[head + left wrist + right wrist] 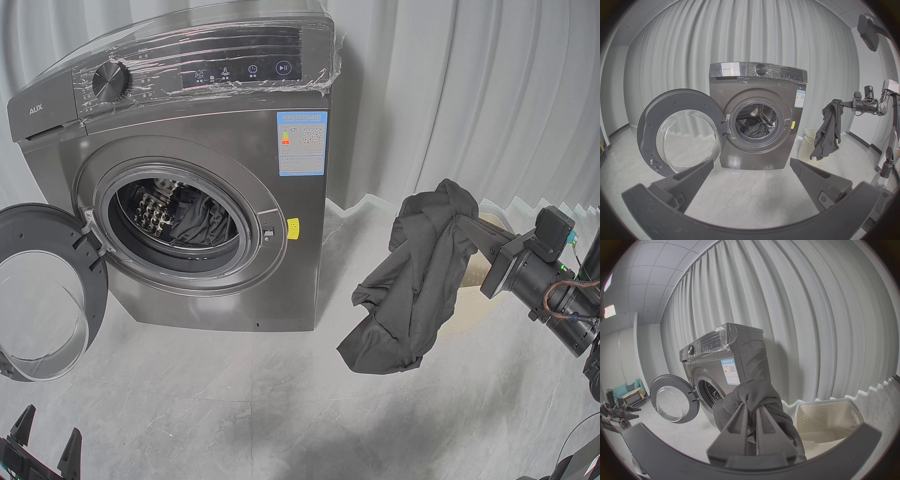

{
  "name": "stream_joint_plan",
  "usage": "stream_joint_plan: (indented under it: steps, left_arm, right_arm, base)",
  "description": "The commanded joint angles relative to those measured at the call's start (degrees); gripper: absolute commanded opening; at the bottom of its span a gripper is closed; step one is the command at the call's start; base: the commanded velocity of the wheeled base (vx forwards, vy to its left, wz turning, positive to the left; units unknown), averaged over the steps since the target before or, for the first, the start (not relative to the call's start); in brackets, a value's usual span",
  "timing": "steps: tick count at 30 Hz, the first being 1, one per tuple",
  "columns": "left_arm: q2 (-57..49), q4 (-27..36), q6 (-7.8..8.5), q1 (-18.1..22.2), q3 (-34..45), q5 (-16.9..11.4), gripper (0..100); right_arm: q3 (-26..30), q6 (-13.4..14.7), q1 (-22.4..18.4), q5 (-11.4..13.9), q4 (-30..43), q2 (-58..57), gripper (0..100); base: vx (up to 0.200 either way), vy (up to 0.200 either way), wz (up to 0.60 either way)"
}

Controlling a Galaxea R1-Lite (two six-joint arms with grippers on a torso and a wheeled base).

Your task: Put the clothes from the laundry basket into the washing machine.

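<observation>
The grey washing machine [187,156] stands with its round door [44,287] swung open to the left. A dark garment [203,225] lies inside the drum. My right gripper [459,222] is shut on a dark grey piece of clothing [412,281], which hangs in the air to the right of the machine, above the floor and in front of the cream laundry basket [475,294]. In the right wrist view the fingers [740,427] pinch the bunched cloth [756,396]. My left gripper [47,437] is open and empty, low at the front left.
A white curtain [475,94] runs behind the machine and basket. The basket [828,418] shows a bare cream inside. Grey tiled floor [250,406] stretches in front of the machine. The open door [678,131] juts out at the left.
</observation>
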Motion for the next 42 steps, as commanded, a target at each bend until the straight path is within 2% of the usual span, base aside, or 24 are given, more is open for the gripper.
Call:
stream_joint_plan:
  steps: [1, 14, 20, 29, 38, 42]
  left_arm:
    - [-0.96, 0.02, -0.04, -0.05, 0.84, 0.02, 100]
    - [-0.96, 0.02, -0.04, -0.05, 0.84, 0.02, 100]
    - [-0.96, 0.02, 0.05, -0.05, 0.84, 0.02, 100]
    - [-0.96, 0.02, -0.04, -0.05, 0.84, 0.02, 100]
    - [-0.96, 0.10, -0.04, -0.05, 0.84, 0.02, 100]
    - [-0.96, 0.02, -0.04, -0.05, 0.84, 0.02, 100]
  right_arm:
    - [0.00, 0.02, 0.01, -0.03, -0.04, 0.32, 0]
    - [0.00, 0.02, 0.01, -0.03, -0.04, 0.32, 0]
    - [0.09, 0.02, 0.01, -0.03, -0.04, 0.32, 0]
    - [0.09, 0.11, 0.01, 0.05, -0.04, 0.32, 0]
    - [0.44, 0.11, 0.01, 0.05, -0.13, 0.76, 0]
    - [0.44, 0.20, 0.01, 0.05, -0.13, 1.02, 0]
  base:
    - [0.000, 0.200, 0.00]
    - [0.000, 0.200, 0.00]
    - [0.000, 0.000, 0.00]
    - [-0.200, 0.000, 0.00]
    - [0.000, 0.000, 0.00]
    - [0.000, 0.200, 0.00]
